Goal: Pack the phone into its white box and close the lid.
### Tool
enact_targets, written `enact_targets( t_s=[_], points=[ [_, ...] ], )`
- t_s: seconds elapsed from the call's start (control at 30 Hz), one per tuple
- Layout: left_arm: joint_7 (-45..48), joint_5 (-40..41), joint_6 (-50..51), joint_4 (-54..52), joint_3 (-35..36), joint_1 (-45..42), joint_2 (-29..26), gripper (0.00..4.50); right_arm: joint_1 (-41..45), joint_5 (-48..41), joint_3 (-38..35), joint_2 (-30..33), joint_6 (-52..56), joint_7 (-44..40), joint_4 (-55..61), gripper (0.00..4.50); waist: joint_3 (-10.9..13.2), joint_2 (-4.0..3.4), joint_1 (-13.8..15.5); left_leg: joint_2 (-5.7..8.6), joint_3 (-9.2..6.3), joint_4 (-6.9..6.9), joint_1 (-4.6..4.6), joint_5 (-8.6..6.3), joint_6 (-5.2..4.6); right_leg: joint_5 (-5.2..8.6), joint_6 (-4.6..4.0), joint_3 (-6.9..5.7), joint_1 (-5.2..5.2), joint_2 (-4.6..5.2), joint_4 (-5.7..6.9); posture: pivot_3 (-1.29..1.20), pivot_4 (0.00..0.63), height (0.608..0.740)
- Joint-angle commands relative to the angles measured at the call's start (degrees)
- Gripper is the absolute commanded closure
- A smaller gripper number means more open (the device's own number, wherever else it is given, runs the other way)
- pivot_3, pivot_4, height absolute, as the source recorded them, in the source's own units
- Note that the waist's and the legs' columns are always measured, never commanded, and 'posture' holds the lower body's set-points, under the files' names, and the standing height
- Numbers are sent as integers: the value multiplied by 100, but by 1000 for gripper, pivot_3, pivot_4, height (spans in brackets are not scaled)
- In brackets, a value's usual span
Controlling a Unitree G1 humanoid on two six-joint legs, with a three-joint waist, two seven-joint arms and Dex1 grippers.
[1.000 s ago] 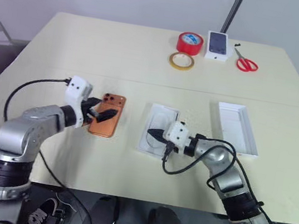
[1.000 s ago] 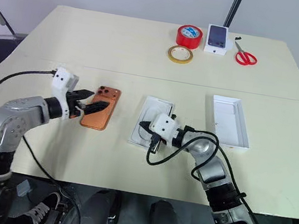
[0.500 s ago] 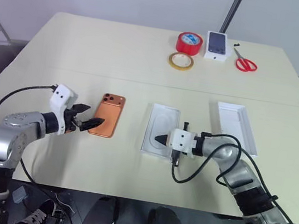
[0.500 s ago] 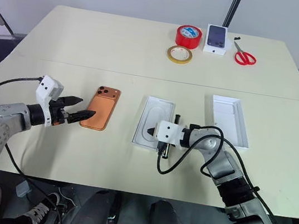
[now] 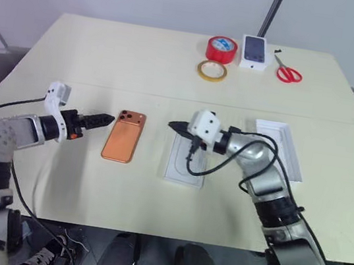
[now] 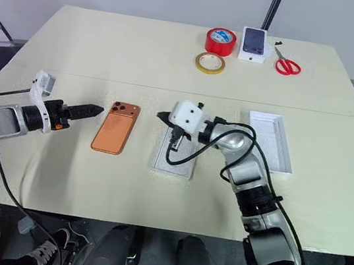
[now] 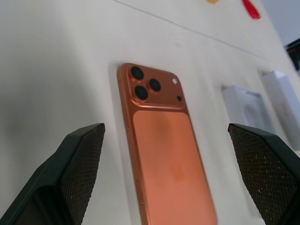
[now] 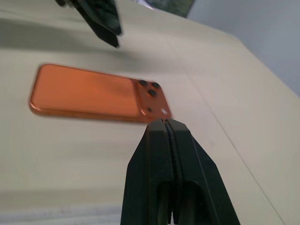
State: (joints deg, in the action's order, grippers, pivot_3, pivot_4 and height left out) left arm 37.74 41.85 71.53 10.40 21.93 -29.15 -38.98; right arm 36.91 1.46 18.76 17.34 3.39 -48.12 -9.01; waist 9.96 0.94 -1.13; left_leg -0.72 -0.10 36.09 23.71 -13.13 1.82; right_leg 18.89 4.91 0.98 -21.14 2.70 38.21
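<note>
The orange phone (image 5: 122, 144) lies face down on the table, its camera block at the far end. My left gripper (image 5: 104, 120) hovers just left of that end, apart from it and open; in the left wrist view its fingers (image 7: 77, 159) stand wide on either side of the phone (image 7: 168, 154). The shallow white box (image 5: 184, 167) lies right of the phone, and a flat insert with an oval recess seems to lie in it. My right gripper (image 5: 173, 125) is shut and empty above the box's far end, pointing at the phone (image 8: 89, 96). The lid (image 5: 281, 148) lies open side up further right.
At the table's far edge sit a red tape roll (image 5: 223, 49), a yellow tape ring (image 5: 212, 71), a small white box picturing a dark phone (image 5: 255, 52) and red scissors (image 5: 289, 73). A seam crosses the table (image 5: 103, 88).
My left gripper has drawn back left off the phone and rolled, still open. My right gripper has risen from the box's near end and swung over its far end, still shut.
</note>
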Motion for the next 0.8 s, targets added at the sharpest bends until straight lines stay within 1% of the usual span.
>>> enact_targets(
  t_s=[0.03,0.1,0.17,0.33,0.4,0.53,0.63,0.77,0.8],
  points=[
    [-70,-124,201,190,-296,-27,-19,97,606,366,415,-590,133,253,-554,4455,0,0,-24,0,0,2,0,1,2,0,0,1,-2,0,5,0,150,740],
    [-83,-257,159,196,-529,33,-21,97,771,511,571,-760,273,224,-855,4455,0,0,-29,-1,0,-1,0,4,7,0,-1,3,-15,-4,19,0,150,740],
    [-182,-292,189,253,-532,33,69,97,892,839,809,-813,278,310,-1137,4455,-1,-1,9,-3,-1,-6,0,6,9,1,-2,2,-18,-5,20,0,150,740],
    [-376,-413,105,306,-675,187,349,97,933,1192,1271,-965,524,143,-1460,4455,-8,-1,33,6,0,3,-1,6,9,0,-1,2,-9,7,19,0,150,740],
    [-371,-424,148,245,-766,229,408,97,995,1458,1415,-985,580,279,-1696,4455,-16,-11,32,6,-1,0,-8,5,10,0,-1,2,-5,7,20,0,150,740],
    [-373,-413,260,256,-766,190,518,97,1101,1776,1495,-984,528,508,-1920,4455,-25,-14,38,7,-3,-5,-31,5,10,1,-2,0,11,9,14,0,150,740],
    [-423,-361,459,240,-801,140,718,97,1089,1589,1343,-1149,700,448,-1847,4455,-32,-16,48,10,-9,-5,-35,5,10,1,-2,-4,10,12,10,0,150,740],
    [-484,-263,770,128,-817,100,958,97,1094,1618,1342,-1203,639,464,-1917,4455,-42,-24,48,11,-9,-6,-34,5,10,1,-2,-4,19,13,10,0,150,740],
    [-517,-148,959,21,-751,51,1105,97,1094,1635,1340,-1190,612,484,-1924,4455,-44,-24,46,11,-9,-6,-34,5,10,1,-2,-4,20,14,9,0,150,740]
  ],
)
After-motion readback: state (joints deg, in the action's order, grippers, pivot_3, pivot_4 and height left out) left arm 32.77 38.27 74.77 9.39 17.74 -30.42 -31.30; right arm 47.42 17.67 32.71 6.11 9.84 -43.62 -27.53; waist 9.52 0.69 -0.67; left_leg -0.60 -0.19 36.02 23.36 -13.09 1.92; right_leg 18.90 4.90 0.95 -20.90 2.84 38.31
